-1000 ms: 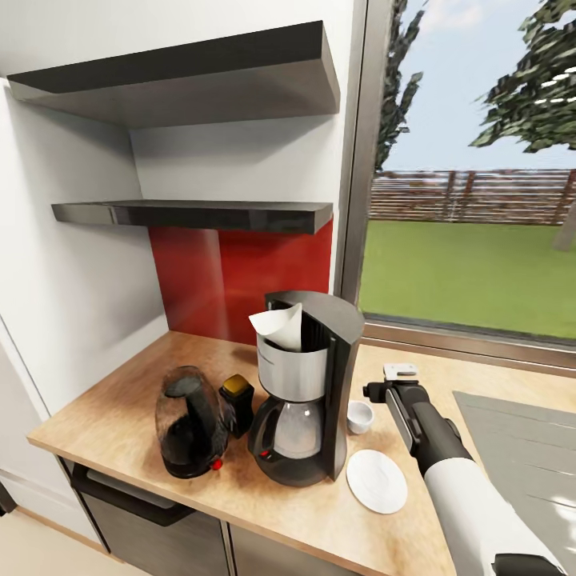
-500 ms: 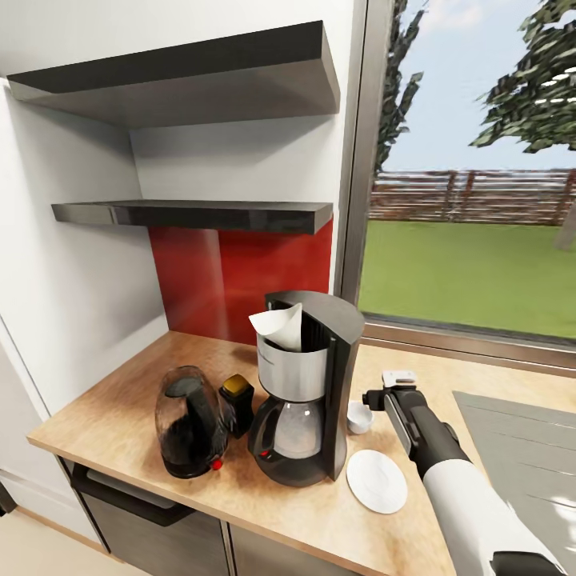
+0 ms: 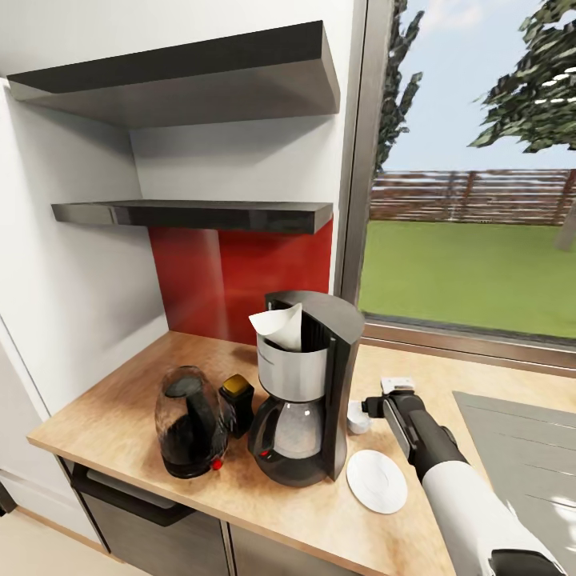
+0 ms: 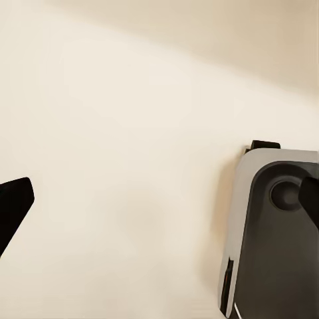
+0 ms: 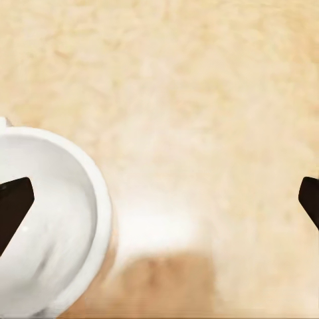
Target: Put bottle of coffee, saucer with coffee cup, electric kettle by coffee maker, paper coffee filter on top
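Observation:
The coffee maker [image 3: 306,392] stands on the kitchen countertop [image 3: 112,412] with the paper coffee filter [image 3: 279,326] sticking up from its top. To its left are the electric kettle [image 3: 190,422] and the bottle of coffee [image 3: 238,403]. The coffee cup [image 3: 356,417] sits on the counter right of the machine, and the saucer [image 3: 377,480] lies bare in front of it. My right gripper [image 3: 383,397] is open and hangs just right of the cup. In the right wrist view the coffee cup [image 5: 50,229] lies near one fingertip [image 5: 14,206] of the open right gripper [image 5: 159,199]. The left gripper [image 4: 159,199] is open.
Two dark kitchen shelf slabs [image 3: 200,214] hang above a red backsplash [image 3: 240,276]. A window [image 3: 472,200] runs along the back right, with a grey sink drainer [image 3: 520,456] below it. The left wrist view looks onto cream floor and part of the robot base [image 4: 272,232].
My right gripper has shifted left and slightly nearer, closing in on the coffee cup. Nothing else on the counter has moved.

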You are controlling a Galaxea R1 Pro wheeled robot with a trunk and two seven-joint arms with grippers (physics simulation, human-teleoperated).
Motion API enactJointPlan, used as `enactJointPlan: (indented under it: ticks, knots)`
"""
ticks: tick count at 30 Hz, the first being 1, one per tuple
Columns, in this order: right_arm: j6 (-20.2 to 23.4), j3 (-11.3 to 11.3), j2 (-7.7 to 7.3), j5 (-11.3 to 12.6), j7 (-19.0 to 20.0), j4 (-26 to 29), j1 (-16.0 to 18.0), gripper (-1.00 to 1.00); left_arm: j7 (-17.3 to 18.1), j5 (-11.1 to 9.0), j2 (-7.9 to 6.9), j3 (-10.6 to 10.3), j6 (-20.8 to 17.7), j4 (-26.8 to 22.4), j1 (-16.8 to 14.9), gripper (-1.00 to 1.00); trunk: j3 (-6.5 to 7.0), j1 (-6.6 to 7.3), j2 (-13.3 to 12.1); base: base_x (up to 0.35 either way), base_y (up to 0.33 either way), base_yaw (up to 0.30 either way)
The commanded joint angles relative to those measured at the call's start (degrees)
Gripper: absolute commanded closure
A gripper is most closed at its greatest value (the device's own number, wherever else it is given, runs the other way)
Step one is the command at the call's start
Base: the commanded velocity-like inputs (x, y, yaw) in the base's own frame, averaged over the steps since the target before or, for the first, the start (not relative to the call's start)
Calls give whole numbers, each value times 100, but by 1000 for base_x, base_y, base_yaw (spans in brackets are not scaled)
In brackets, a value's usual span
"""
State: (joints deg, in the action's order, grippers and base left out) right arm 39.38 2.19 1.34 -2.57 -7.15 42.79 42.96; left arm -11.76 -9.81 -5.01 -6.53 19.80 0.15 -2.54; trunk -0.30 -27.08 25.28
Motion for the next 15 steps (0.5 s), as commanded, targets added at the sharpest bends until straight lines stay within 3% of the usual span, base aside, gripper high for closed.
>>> enactJointPlan:
  ticks: [1, 15]
  knots:
    - [26, 19, 9, -22, 3, -22, 1, -100, -10, -51, 0, -51, 15, 3, -1, -100, -3, -2, 5, 0, 0, 0]
    - [23, 19, 7, -21, 5, -109, 1, -100, -10, -55, 0, -50, 15, 3, -1, -100, -3, -2, 5, 0, 0, 0]
